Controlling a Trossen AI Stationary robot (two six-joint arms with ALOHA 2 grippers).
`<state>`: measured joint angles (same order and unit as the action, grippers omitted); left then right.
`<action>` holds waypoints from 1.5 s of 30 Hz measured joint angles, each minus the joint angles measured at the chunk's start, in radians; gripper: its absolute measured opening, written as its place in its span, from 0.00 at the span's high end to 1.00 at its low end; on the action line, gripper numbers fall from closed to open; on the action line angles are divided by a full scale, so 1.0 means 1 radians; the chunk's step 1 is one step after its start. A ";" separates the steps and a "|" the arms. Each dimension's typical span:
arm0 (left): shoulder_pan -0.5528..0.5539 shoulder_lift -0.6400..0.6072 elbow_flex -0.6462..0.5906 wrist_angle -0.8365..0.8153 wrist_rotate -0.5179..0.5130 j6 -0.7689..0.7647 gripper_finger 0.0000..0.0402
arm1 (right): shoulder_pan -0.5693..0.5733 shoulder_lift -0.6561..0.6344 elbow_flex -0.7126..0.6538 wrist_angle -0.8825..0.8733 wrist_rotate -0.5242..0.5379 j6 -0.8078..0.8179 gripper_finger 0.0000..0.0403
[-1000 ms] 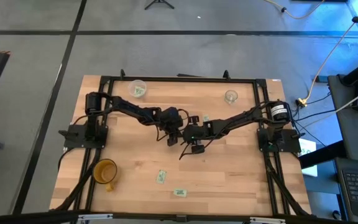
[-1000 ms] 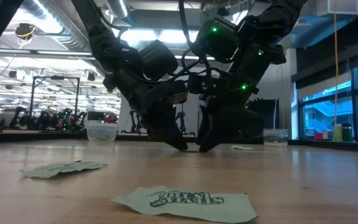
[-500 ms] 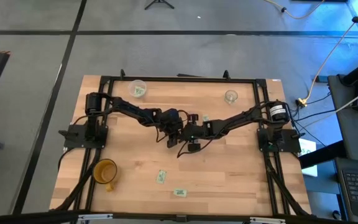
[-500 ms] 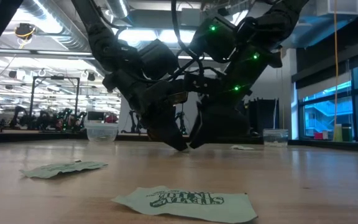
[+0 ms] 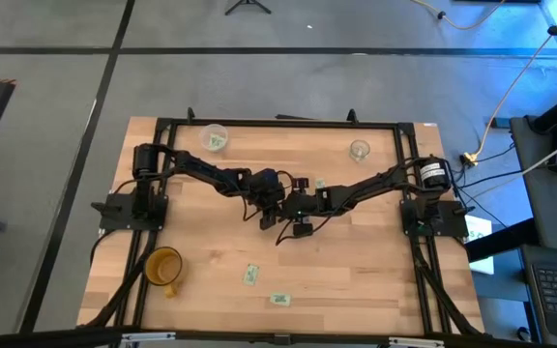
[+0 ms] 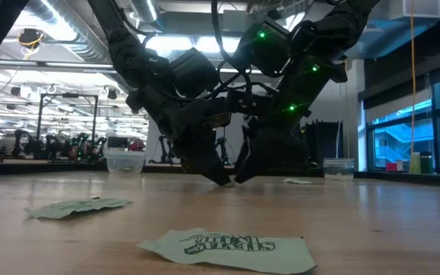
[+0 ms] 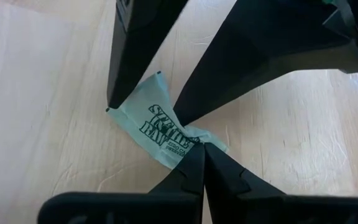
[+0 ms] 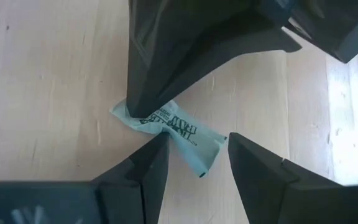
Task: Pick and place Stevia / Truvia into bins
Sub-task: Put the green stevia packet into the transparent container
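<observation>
— Wooden table (image 5: 356, 261) at mid-span: both arms meet over one sachet (image 7: 166, 127); left gripper (image 7: 199, 152) pinched shut on its edge.
— And the right gripper (image 8: 197, 146)?
— Fingers spread, straddling that sachet's other end; cloudy cup (image 5: 214, 137) and clear cup (image 5: 359, 150) stand at the far edge.

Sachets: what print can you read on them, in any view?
"RAW": middle sachet, both wrist views; the word above it is partly hidden, and the small line below is unreadable.
Near sachet, low view: upside-down print, too blurred to read.
Other sachets: too small to read.
</observation>
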<state>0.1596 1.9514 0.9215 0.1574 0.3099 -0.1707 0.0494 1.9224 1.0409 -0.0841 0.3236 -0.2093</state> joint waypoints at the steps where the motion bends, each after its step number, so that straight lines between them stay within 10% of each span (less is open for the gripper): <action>1: 0.000 0.000 0.000 0.000 0.000 0.001 0.99 | 0.000 0.000 0.000 0.001 0.002 -0.005 0.58; 19: 0.001 0.000 0.000 -0.001 0.019 0.027 0.99 | 0.002 -0.002 0.002 -0.028 0.003 -0.195 0.59; 45: 0.067 -0.113 -0.006 -0.035 0.007 0.080 0.86 | 0.002 -0.003 0.003 -0.059 -0.030 -0.246 0.98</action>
<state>0.2271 1.8383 0.9155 0.1221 0.3169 -0.0905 0.0509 1.9191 1.0443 -0.1432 0.2939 -0.4549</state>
